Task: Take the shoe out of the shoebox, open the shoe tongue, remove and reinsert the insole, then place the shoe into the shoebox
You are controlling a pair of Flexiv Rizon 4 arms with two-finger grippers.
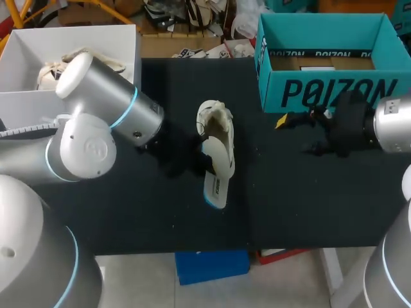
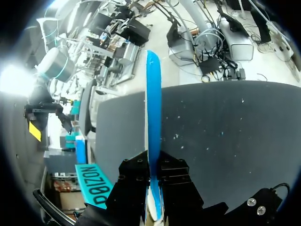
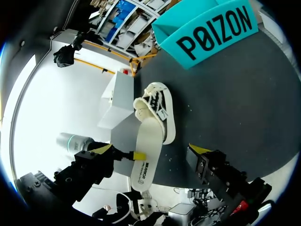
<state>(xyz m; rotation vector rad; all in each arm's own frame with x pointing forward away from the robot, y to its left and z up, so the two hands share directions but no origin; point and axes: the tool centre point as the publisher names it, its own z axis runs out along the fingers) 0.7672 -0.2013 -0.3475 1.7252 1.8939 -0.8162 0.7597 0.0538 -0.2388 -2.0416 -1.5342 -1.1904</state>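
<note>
One white shoe (image 1: 215, 122) lies mid-counter, outside the teal shoebox (image 1: 321, 93). One insole (image 1: 217, 173), white on top and blue underneath, has one end at the shoe's opening, the rest projecting toward the counter's (image 1: 128, 212) near edge. Left tool (image 2: 153, 181): closed on the insole, fingers pinching its edge from both sides. Right tool (image 3: 149, 149): spread wide, holding nothing, hanging over bare counter between shoe and shoebox. Shoebox stands at the far right edge. White box (image 1: 96, 38) with another shoe sits at the far left corner. Dark open counter lies on both sides of the shoe.
</note>
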